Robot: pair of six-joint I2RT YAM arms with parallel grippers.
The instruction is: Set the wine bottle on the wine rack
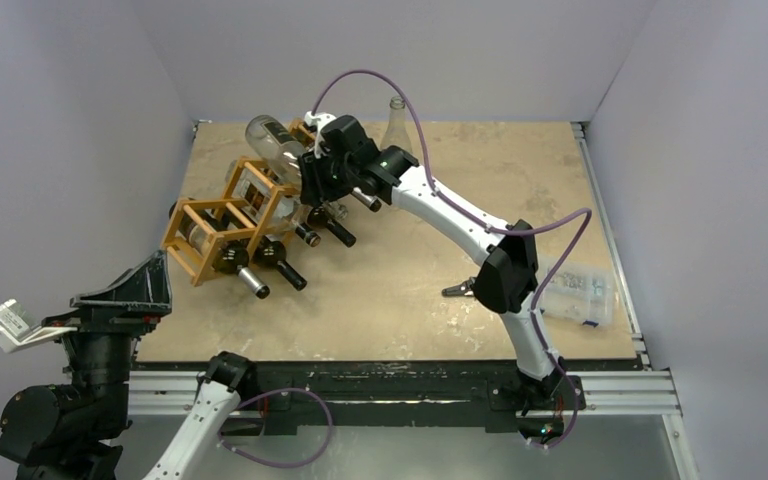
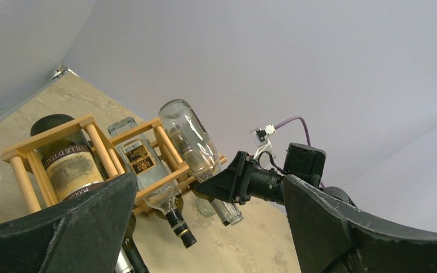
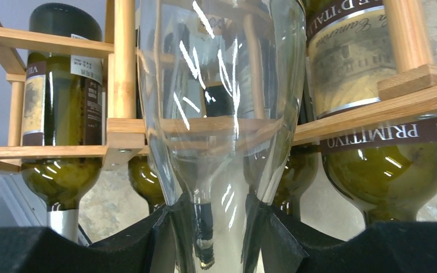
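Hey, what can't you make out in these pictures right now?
- Right wrist: clear bottle's base, cut off by the top edge.
- Top: its neck, covered by the right gripper.
- Top: plastic box contents, too small.
- Top: upright bottle's bottom, behind the right arm.

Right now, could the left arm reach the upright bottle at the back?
Probably not: the left arm is folded at the near corner, and the rack and right arm block the bottle.

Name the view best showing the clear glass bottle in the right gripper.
Left wrist: the clear glass bottle shows nearly whole, tilted against the wooden lattice rack. Top external: small, neck hidden. Right wrist: base cut off.
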